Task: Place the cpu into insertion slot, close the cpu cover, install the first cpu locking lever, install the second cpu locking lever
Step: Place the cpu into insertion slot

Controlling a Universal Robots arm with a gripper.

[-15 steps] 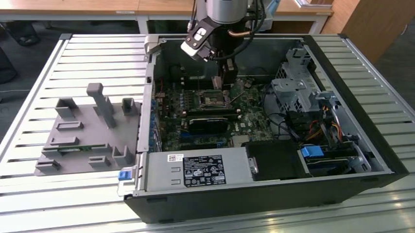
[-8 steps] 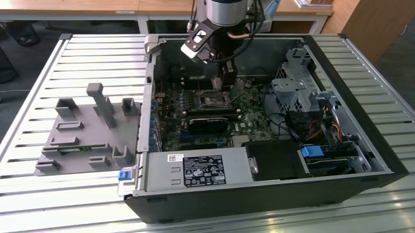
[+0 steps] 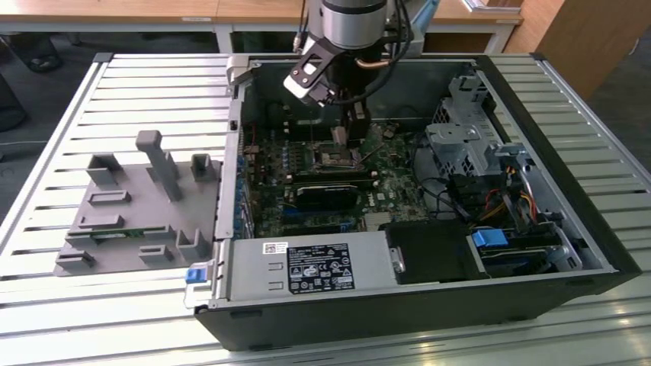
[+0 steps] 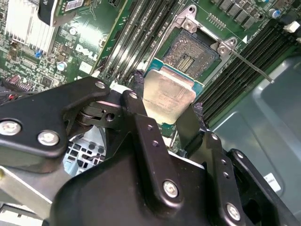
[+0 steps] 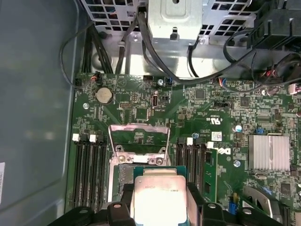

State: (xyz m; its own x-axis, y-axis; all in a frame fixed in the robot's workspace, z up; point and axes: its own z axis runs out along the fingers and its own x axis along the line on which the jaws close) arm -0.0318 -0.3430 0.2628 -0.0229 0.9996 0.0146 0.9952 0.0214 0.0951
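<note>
The gripper (image 4: 164,110) is clamped on the cpu (image 4: 169,89), its black fingers (image 4: 136,110) pressing on opposite edges. The chip hangs just above the green board (image 5: 141,99), not seated. Just beyond it, the insertion slot (image 4: 190,54) lies bare. The cpu cover (image 5: 139,126) stands flipped open on the slot's far edge. The placing step appears to be in hand. Seating likely calls for squaring the chip to the socket rim and lowering it level.

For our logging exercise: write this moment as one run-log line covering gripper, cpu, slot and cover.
gripper: shut on cpu | cpu: held over insertion slot, not seated | cpu cover: open
</note>
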